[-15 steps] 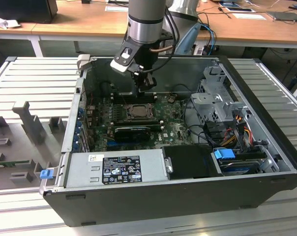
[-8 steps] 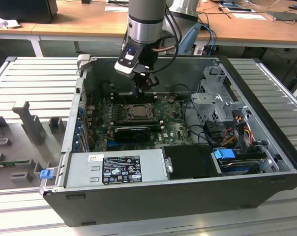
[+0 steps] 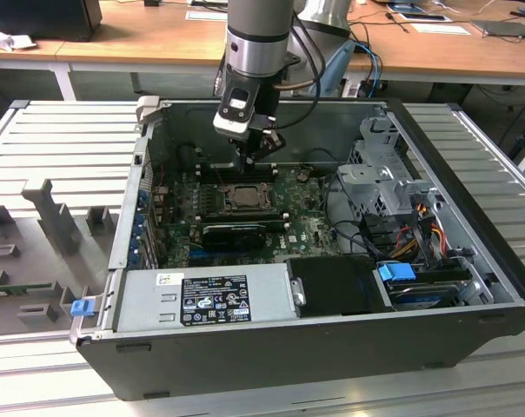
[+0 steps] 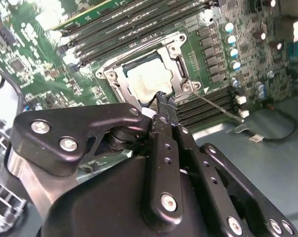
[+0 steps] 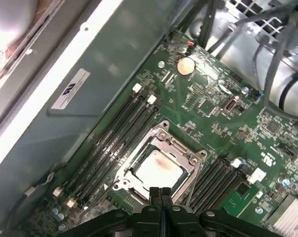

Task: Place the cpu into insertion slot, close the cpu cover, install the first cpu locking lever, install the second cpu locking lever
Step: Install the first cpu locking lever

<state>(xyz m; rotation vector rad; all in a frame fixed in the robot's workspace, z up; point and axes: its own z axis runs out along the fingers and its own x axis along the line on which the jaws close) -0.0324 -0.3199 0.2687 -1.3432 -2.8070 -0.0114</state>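
Note:
The cpu [image 4: 148,79] lies flat in the insertion slot [image 4: 139,63] on the green motherboard; its pale metal face [image 5: 158,170] shows in both wrist views. The cpu cover [image 4: 177,59] lies down around it as a metal frame [image 5: 182,154]. A thin locking lever [image 4: 219,107] runs out from one socket corner across the memory slots. My gripper [image 4: 161,97] is shut with nothing between its fingers, its tip at the socket's edge beside the cpu [image 3: 243,198]. In the exterior view the gripper [image 3: 249,162] hangs just above the socket's far side.
Long black memory slots [image 5: 114,136] flank the socket on both sides. The open computer case [image 3: 271,347] encloses the work area, with a power supply [image 3: 206,295] in front, a drive cage [image 3: 380,174] and loose cables [image 3: 419,226] on the exterior view's right.

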